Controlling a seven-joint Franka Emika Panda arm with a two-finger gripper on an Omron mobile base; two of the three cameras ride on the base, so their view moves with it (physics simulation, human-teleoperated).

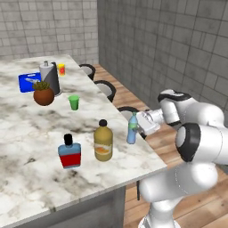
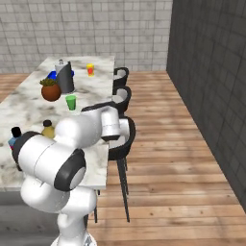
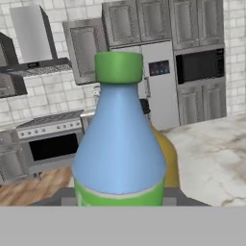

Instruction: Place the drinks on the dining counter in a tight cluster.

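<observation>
The small light-blue bottle [image 1: 132,130] with a green cap stands upright at the right edge of the dining counter [image 1: 26,120]. My gripper [image 1: 139,128] comes in from the right, shut on its middle. I cannot tell whether the bottle touches the marble. In the hand view this bottle [image 3: 119,144] is close up, with the amber bottle [image 3: 169,161] right behind it. The amber black-capped bottle [image 1: 103,142] stands a short way left of it. The squat blue flask [image 1: 70,153] with a red label stands further left. Both also show past my arm: the amber bottle [image 2: 47,129] and the blue flask [image 2: 14,138].
Further back on the counter are a green cup [image 1: 74,102], a potted plant [image 1: 43,95], a grey jug [image 1: 50,78], a blue box [image 1: 27,83] and a yellow cup [image 1: 61,69]. Dark stools [image 1: 106,89] line the right edge above a wooden floor [image 2: 168,158].
</observation>
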